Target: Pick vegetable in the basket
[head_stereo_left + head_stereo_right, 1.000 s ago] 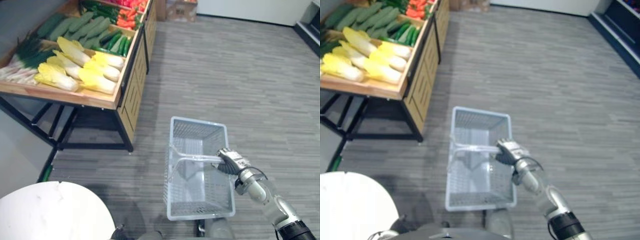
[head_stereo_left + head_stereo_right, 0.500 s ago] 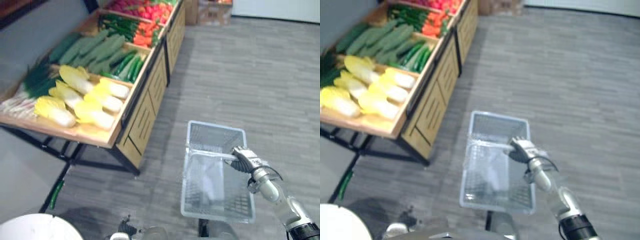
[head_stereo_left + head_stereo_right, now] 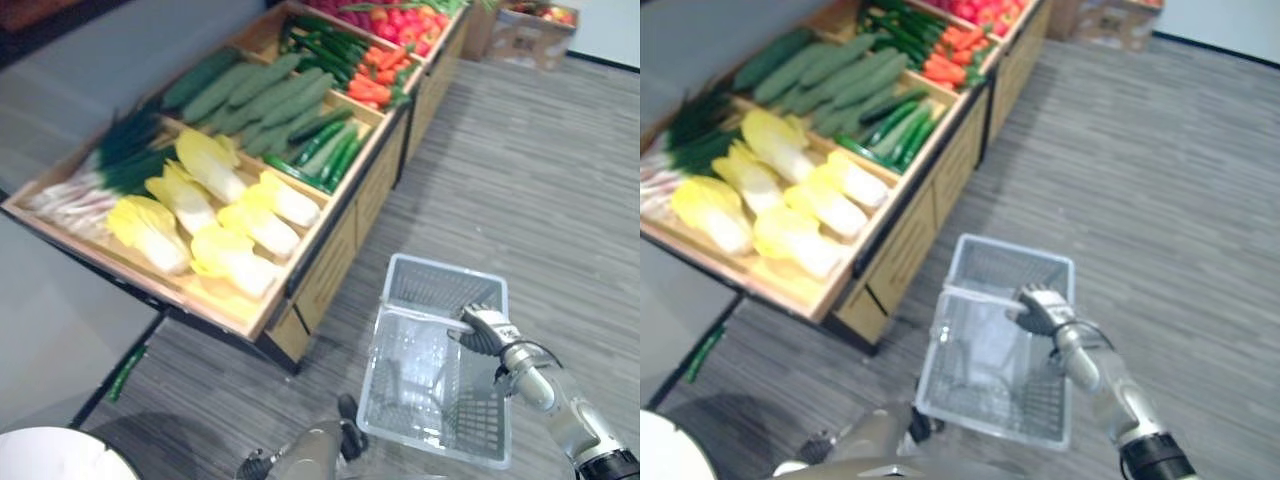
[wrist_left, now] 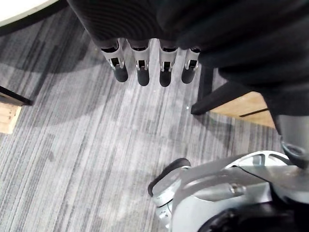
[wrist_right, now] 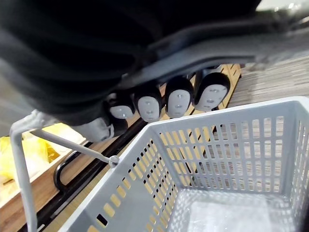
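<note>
The left robot hand [image 4: 164, 72] is shown above the floor [image 4: 72, 145] with fingers [image 4: 119, 70] straight. At 10 o'clock, cabbages [image 3: 215, 215], cucumbers [image 3: 265, 90] and carrots [image 3: 375, 80] are laid in the wooden stand [image 3: 322, 275]. At 5 o'clock, the grey basket [image 3: 447, 283] is held by its handle [image 3: 425, 314], around which the right robot hand [image 3: 483, 328] is curled.

Bright, even indoor light falls from above across the wooden stand [image 3: 330, 270] and the grey floor [image 3: 560, 180]. A soft shadow lies on the floor under the stand's near edge, and the yellow cabbages [image 3: 150, 228] look brightest
</note>
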{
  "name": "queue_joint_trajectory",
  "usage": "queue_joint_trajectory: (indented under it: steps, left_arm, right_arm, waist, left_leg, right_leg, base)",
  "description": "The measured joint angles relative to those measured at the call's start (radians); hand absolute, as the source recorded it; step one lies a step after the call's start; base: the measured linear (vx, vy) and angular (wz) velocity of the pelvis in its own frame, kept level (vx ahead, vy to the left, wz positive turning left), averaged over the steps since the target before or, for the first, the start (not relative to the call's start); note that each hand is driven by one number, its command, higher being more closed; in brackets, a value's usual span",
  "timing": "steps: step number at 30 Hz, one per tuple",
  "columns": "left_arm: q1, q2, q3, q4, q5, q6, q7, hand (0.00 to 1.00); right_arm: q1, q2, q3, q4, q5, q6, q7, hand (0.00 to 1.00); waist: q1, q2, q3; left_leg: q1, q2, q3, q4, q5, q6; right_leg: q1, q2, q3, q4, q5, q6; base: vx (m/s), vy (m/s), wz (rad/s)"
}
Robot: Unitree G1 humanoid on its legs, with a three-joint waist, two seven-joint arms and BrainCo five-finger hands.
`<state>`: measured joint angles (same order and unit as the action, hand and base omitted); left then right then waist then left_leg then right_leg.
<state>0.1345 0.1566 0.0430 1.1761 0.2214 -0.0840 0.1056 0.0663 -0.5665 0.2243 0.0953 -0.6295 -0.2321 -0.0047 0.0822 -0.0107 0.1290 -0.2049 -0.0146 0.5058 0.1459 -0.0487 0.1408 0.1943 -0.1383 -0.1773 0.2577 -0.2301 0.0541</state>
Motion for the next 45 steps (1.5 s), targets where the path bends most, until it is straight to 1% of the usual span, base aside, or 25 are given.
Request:
queue_joint_trajectory:
  steps: [1, 2, 3, 4, 5, 6, 7, 8, 10, 13, 15, 18, 20, 22, 23, 24, 26, 27, 30, 31, 34, 38, 40, 42, 45]
  left_arm:
    - [0.007, 0.000, 0.000, -0.001, 0.000, 0.000, 0.000, 0.00]
    - [0.019, 0.003, -0.011, -0.004, 0.000, 0.001, 0.001, 0.00]
    - [0.021, 0.006, -0.020, -0.004, 0.000, 0.002, 0.001, 0.00]
    - [0.020, 0.022, -0.040, -0.006, -0.001, 0.007, 0.002, 0.00]
    - [0.017, 0.028, -0.047, -0.006, -0.001, 0.009, 0.003, 0.00]
    - [0.016, 0.038, -0.057, -0.009, -0.003, 0.009, 0.005, 0.00]
    - [0.016, 0.040, -0.060, -0.014, -0.003, 0.009, 0.006, 0.00]
    - [0.010, 0.043, -0.066, -0.033, -0.006, 0.006, 0.007, 0.00]
    - [-0.021, 0.040, -0.065, -0.034, -0.016, 0.006, 0.008, 0.00]
    - [-0.035, 0.023, -0.043, -0.043, -0.023, 0.004, 0.011, 0.00]
    - [-0.037, 0.024, -0.036, -0.030, -0.023, 0.006, 0.015, 0.00]
    - [-0.029, 0.031, -0.037, -0.021, -0.023, 0.006, 0.016, 0.00]
    - [-0.028, 0.046, -0.035, -0.021, -0.023, 0.006, 0.017, 0.00]
    - [-0.021, 0.067, 0.000, -0.022, -0.023, 0.005, 0.017, 0.00]
    - [-0.022, 0.039, 0.036, -0.007, -0.023, 0.006, 0.021, 0.00]
    - [-0.017, -0.004, 0.073, -0.003, -0.023, 0.002, 0.022, 0.00]
    - [0.004, -0.038, 0.132, 0.000, -0.023, 0.000, 0.023, 0.00]
    - [0.014, -0.041, 0.162, 0.000, -0.023, 0.000, 0.024, 0.00]
    - [0.028, -0.041, 0.223, -0.005, -0.024, 0.000, 0.026, 0.00]
    - [0.025, -0.042, 0.237, -0.009, -0.024, 0.001, 0.025, 0.00]
    - [0.017, -0.043, 0.244, -0.046, -0.066, 0.004, 0.030, 0.00]
    - [0.015, -0.081, 0.328, -0.161, -0.146, 0.008, 0.092, 0.00]
    - [0.020, -0.094, 0.370, -0.268, -0.201, 0.003, 0.143, 0.00]
    - [0.027, -0.108, 0.407, -0.429, -0.221, -0.014, 0.215, 0.00]
    - [0.029, -0.124, 0.438, -0.696, -0.202, -0.071, 0.326, 0.00]
  right_arm:
    - [-0.003, 0.002, 0.006, 0.000, 0.000, -0.001, 0.000, 1.00]
    - [-0.008, 0.017, 0.017, 0.001, 0.000, -0.002, 0.000, 1.00]
    - [-0.008, 0.027, 0.021, 0.003, -0.001, -0.002, 0.000, 1.00]
    - [-0.009, 0.050, 0.028, 0.020, -0.001, -0.013, 0.000, 1.00]
    - [-0.010, 0.060, 0.027, 0.030, -0.002, -0.017, -0.001, 1.00]
    - [-0.010, 0.065, 0.028, 0.045, -0.013, -0.018, 0.001, 1.00]
    - [-0.009, 0.064, 0.028, 0.049, -0.026, -0.018, 0.001, 1.00]
    - [-0.009, 0.065, 0.027, 0.053, -0.037, -0.017, 0.000, 1.00]
    - [-0.003, 0.062, 0.020, 0.056, -0.039, -0.014, 0.000, 1.00]
    - [-0.024, 0.062, -0.015, 0.100, -0.038, 0.006, -0.008, 1.00]
    - [-0.022, 0.067, -0.032, 0.127, -0.037, 0.017, -0.009, 1.00]
    - [0.021, 0.085, -0.112, 0.143, -0.037, 0.023, -0.010, 1.00]
    - [0.066, 0.123, -0.194, 0.157, -0.037, 0.026, -0.011, 1.00]
    - [0.127, 0.167, -0.288, 0.155, -0.038, 0.027, -0.011, 1.00]
    - [0.158, 0.181, -0.375, 0.161, -0.039, 0.039, -0.017, 1.00]
    - [0.170, 0.178, -0.456, 0.163, -0.039, 0.057, -0.045, 1.00]
    - [0.161, 0.158, -0.532, 0.166, -0.039, 0.077, -0.078, 1.00]
    - [0.161, 0.142, -0.542, 0.178, -0.038, 0.083, -0.081, 1.00]
    - [0.174, 0.107, -0.547, 0.239, -0.038, 0.086, -0.081, 1.00]
    - [0.187, 0.109, -0.562, 0.273, -0.037, 0.088, -0.081, 1.00]
    - [0.199, 0.134, -0.593, 0.401, -0.019, 0.091, -0.081, 1.00]
    - [0.187, 0.182, -0.631, 0.543, 0.003, 0.098, -0.083, 1.00]
    - [0.188, 0.218, -0.654, 0.598, 0.012, 0.098, -0.099, 1.00]
    - [0.197, 0.258, -0.691, 0.656, 0.022, 0.098, -0.118, 1.00]
    - [0.188, 0.298, -0.782, 0.768, 0.058, 0.098, -0.141, 1.00]
  waist:
    - [0.002, -0.001, 0.000]
    - [0.000, -0.001, -0.001]
    - [-0.004, -0.004, -0.002]
    - [-0.021, -0.018, -0.003]
    - [-0.025, -0.022, -0.002]
    - [-0.030, -0.025, -0.002]
    - [-0.034, -0.024, -0.003]
    - [-0.055, -0.022, -0.006]
    - [-0.063, -0.026, -0.008]
    - [-0.072, -0.021, -0.008]
    - [-0.071, -0.018, -0.008]
    - [-0.068, -0.021, -0.011]
    - [-0.065, -0.049, -0.026]
    - [-0.072, -0.103, -0.045]
    - [-0.080, -0.097, -0.048]
    - [-0.081, -0.037, -0.059]
    - [-0.088, 0.018, -0.060]
    - [-0.099, 0.021, -0.062]
    - [-0.110, 0.011, -0.063]
    - [-0.114, -0.002, -0.065]
    - [-0.135, 0.002, -0.066]
    - [-0.130, 0.040, -0.065]
    - [-0.124, 0.044, -0.065]
    - [-0.121, 0.057, -0.071]
    - [-0.105, 0.052, -0.073]
  left_leg:
    - [0.020, -0.008, -0.002, -0.020, -0.003, -0.004]
    - [0.069, -0.022, -0.023, -0.064, -0.008, -0.009]
    - [0.091, -0.027, -0.038, -0.079, -0.009, -0.010]
    - [0.129, -0.038, -0.075, -0.095, -0.016, -0.009]
    - [0.149, -0.041, -0.093, -0.095, -0.023, -0.011]
    - [0.194, -0.045, -0.124, -0.093, -0.026, -0.005]
    - [0.210, -0.045, -0.142, -0.092, -0.030, -0.003]
    - [0.246, -0.044, -0.210, -0.102, -0.032, -0.001]
    - [0.259, -0.043, -0.273, -0.107, -0.031, -0.001]
    - [0.263, -0.022, -0.365, -0.099, -0.032, -0.017]
    - [0.259, 0.006, -0.449, -0.096, -0.046, -0.057]
    - [0.249, 0.041, -0.546, -0.068, -0.084, -0.118]
    - [0.240, 0.058, -0.601, -0.054, -0.103, -0.164]
    - [0.238, 0.062, -0.639, -0.053, -0.135, -0.221]
    - [0.238, 0.110, -0.636, -0.057, -0.141, -0.252]
    - [0.240, 0.183, -0.606, -0.071, -0.115, -0.268]
    - [0.246, 0.249, -0.560, -0.113, -0.052, -0.324]
    - [0.246, 0.261, -0.545, -0.127, -0.009, -0.335]
    - [0.236, 0.276, -0.495, -0.122, 0.089, -0.326]
    - [0.218, 0.279, -0.442, -0.124, 0.128, -0.317]
    - [0.207, 0.280, -0.217, -0.178, 0.216, -0.288]
    - [0.213, 0.272, -0.177, -0.240, 0.227, -0.284]
    - [0.201, 0.268, -0.169, -0.240, 0.215, -0.282]
    - [0.185, 0.271, -0.159, -0.240, 0.171, -0.279]
    - [0.178, 0.233, -0.162, -0.245, 0.155, -0.262]
  right_leg:
    - [-0.029, -0.010, 0.007, 0.084, 0.006, 0.011]
    - [-0.135, -0.030, 0.037, 0.340, 0.080, 0.140]
    - [-0.180, -0.036, 0.059, 0.440, 0.130, 0.220]
    - [-0.265, -0.040, 0.091, 0.643, 0.178, 0.239]
    - [-0.298, -0.047, 0.090, 0.725, 0.176, 0.235]
    - [-0.349, -0.064, 0.067, 0.837, 0.156, 0.199]
    - [-0.365, -0.068, 0.054, 0.859, 0.141, 0.170]
    - [-0.415, -0.076, 0.019, 0.842, 0.080, 0.069]
    - [-0.465, -0.079, 0.017, 0.720, 0.052, 0.024]
    - [-0.467, -0.073, 0.050, 0.398, 0.051, 0.020]
    - [-0.454, -0.069, 0.137, 0.149, 0.068, 0.033]
    - [-0.448, -0.086, 0.217, 0.001, 0.083, 0.059]
    - [-0.442, -0.098, 0.245, -0.037, 0.092, 0.073]
    - [-0.397, -0.120, 0.229, -0.075, 0.107, 0.098]
    - [-0.389, -0.099, 0.179, -0.063, 0.201, 0.145]
    - [-0.383, -0.044, 0.144, -0.071, 0.189, 0.121]
    - [-0.385, 0.010, 0.110, -0.061, 0.180, 0.090]
    - [-0.380, 0.021, 0.094, -0.060, 0.174, 0.078]
    - [-0.342, 0.027, 0.035, -0.067, 0.166, 0.060]
    - [-0.331, 0.023, -0.002, -0.074, 0.160, 0.051]
    - [-0.301, 0.015, -0.089, -0.090, 0.152, 0.037]
    - [-0.291, 0.018, -0.129, -0.111, 0.146, 0.035]
    - [-0.293, 0.013, -0.141, -0.117, 0.150, 0.043]
    - [-0.294, 0.014, -0.158, -0.116, 0.151, 0.044]
    - [-0.276, -0.013, -0.153, -0.145, 0.178, 0.054]
  base:
    - [0.36, 0.183, 0.18]
    - [0.29, 0.140, 0.22]
    - [0.37, 0.134, 0.48]
    - [0.27, 0.047, 0.55]
    - [0.36, 0.028, 0.75]
    - [0.29, 0.003, 0.61]
    - [0.41, -0.024, 1.10]
    - [0.31, -0.045, 1.03]
    - [0.29, -0.110, 1.19]
    - [0.22, -0.172, 1.07]
    - [0.18, -0.228, 0.88]
    - [0.17, -0.334, 0.81]
    - [0.16, -0.481, 0.98]
    - [0.12, -0.576, 1.11]
    - [0.19, -0.651, 0.87]
    - [0.18, -0.528, 0.62]
    - [0.18, -0.383, 0.26]
    - [0.19, -0.400, 0.36]
    - [0.14, -0.267, 0.47]
    - [0.08, -0.175, 0.81]
    - [0.02, -0.107, 0.79]
    - [-0.08, 0.016, 0.44]
    - [-0.09, 0.081, 0.22]
    - [-0.07, 0.119, 0.28]
    - [-0.03, 0.118, 0.17]
